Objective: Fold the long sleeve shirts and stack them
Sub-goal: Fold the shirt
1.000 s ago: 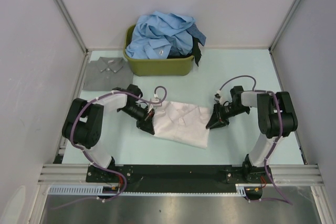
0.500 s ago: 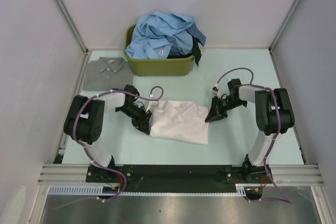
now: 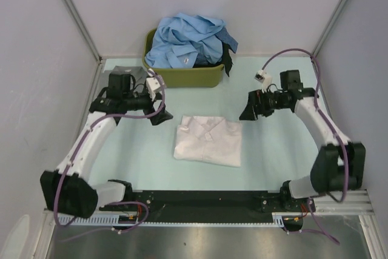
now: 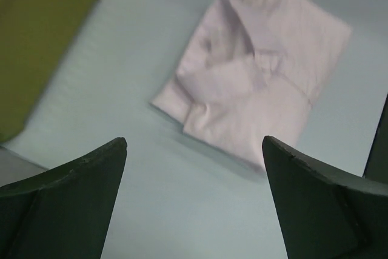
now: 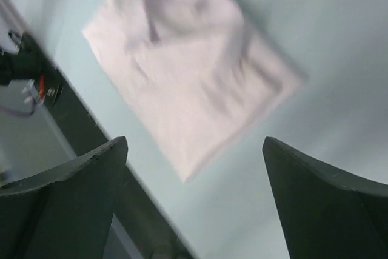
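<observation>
Two claws hang over the table (image 3: 273, 150), each with its fingers spread wide and nothing between them. The left claw (image 3: 161, 117) is off the far-left corner of the white shirt (image 3: 208, 141) and clear of the cloth. The right claw (image 3: 247, 112) is off the far-right corner, also not touching. Both wrist views show the shirt ahead of the parted fingers. It lies folded into a rough rectangle, collar up, near the table's middle between the two arms. Behind it stands the tub (image 3: 182, 77), heaped with blue shirts (image 3: 188, 40). A dark shirt (image 3: 229, 59) hangs over the tub's right end. A grey shirt (image 3: 134, 70) lies flat to the tub's left, partly under the left arm.
</observation>
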`<act>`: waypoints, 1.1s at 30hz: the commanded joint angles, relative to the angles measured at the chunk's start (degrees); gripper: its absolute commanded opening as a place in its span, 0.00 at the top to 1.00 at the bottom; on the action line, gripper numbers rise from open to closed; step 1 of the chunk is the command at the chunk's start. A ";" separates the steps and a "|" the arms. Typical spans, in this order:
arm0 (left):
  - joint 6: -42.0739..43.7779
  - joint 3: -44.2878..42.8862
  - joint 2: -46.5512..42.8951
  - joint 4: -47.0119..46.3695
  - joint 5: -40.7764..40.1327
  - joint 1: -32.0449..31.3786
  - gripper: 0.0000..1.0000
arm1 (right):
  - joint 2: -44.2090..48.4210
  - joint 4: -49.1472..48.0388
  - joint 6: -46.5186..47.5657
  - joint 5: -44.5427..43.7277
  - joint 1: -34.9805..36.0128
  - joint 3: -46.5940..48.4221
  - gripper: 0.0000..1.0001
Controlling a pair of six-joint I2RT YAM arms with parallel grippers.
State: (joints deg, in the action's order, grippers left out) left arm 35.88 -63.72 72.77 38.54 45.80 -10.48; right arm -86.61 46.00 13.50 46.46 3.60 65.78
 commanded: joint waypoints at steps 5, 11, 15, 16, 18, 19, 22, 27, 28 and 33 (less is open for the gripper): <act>-25.84 3.43 4.27 -17.99 12.54 -2.51 0.01 | 8.41 -39.78 -27.52 4.82 8.43 -8.75 0.00; -46.48 12.12 11.15 -27.96 20.02 -7.09 0.00 | 3.37 -52.29 -46.16 13.57 16.08 -17.77 0.00; -49.58 14.94 18.87 -30.10 22.13 -9.56 0.00 | 0.48 -55.92 -49.53 15.15 17.50 -23.84 0.00; -50.20 15.29 20.81 -30.89 22.40 -9.56 0.01 | -0.05 -57.67 -49.18 13.85 17.32 -25.77 0.00; -51.08 15.38 24.15 -32.47 21.53 -9.12 0.00 | -3.46 -59.44 -49.62 13.48 15.93 -26.75 0.00; -51.26 15.21 28.26 -32.83 21.52 -8.42 0.01 | -4.96 -60.66 -50.23 13.83 15.48 -26.93 0.00; -50.91 14.33 34.95 -33.71 19.60 -5.79 0.01 | -9.97 -57.36 -45.35 13.14 12.94 -27.19 0.00; -46.62 12.75 37.10 -30.47 20.71 -3.14 0.01 | -12.90 -48.05 -37.59 11.90 10.21 -26.06 0.00; -41.73 12.66 35.26 -28.46 22.30 -3.40 0.01 | -11.67 -46.37 -36.36 12.25 10.73 -25.62 0.00; -29.55 15.02 19.19 -10.34 29.24 -4.55 0.01 | 2.03 -39.06 -36.96 14.71 14.32 -24.29 0.00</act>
State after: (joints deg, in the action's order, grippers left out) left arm -6.22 -49.95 104.88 15.66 70.63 -14.41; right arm -94.85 0.89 -25.87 60.25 14.94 39.72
